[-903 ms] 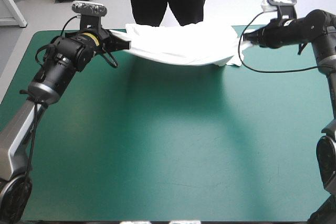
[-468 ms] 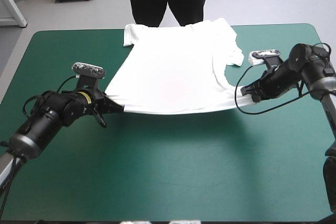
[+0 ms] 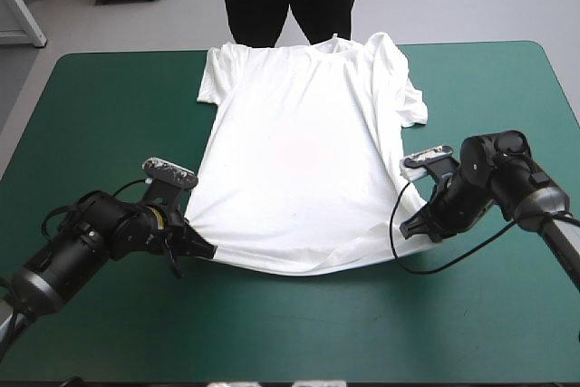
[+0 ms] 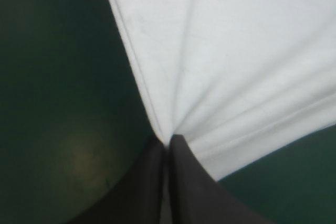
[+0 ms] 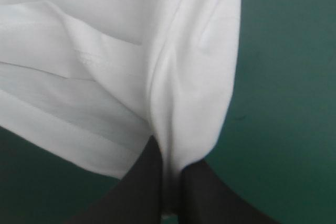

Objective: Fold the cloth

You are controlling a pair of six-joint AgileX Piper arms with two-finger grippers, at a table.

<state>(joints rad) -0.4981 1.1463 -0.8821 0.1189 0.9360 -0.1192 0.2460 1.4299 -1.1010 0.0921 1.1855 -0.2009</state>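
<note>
The white T-shirt [image 3: 304, 160] is spread out over the teal-green cover, collar toward the far edge and hem still held up toward the near side. My left gripper [image 3: 207, 249] is shut on the hem's left corner; in the left wrist view the T-shirt [image 4: 231, 66] fans out in taut creases from the black fingertips [image 4: 168, 145]. My right gripper [image 3: 405, 227] is shut on the hem's right corner, where the T-shirt [image 5: 157, 66] bunches in folds ahead of the fingers [image 5: 149, 171]. The right sleeve [image 3: 408, 101] lies rumpled.
Bare teal-green cover [image 3: 299, 333] runs along the near side under the hem and on both sides of the shirt. The table's far edge [image 3: 136, 53] lies just past the collar.
Both grippers have drawn the hem from the far edge toward the near side and lowered it. The shirt went from a lifted bundle to a spread sheet with its hem still held above the table.
</note>
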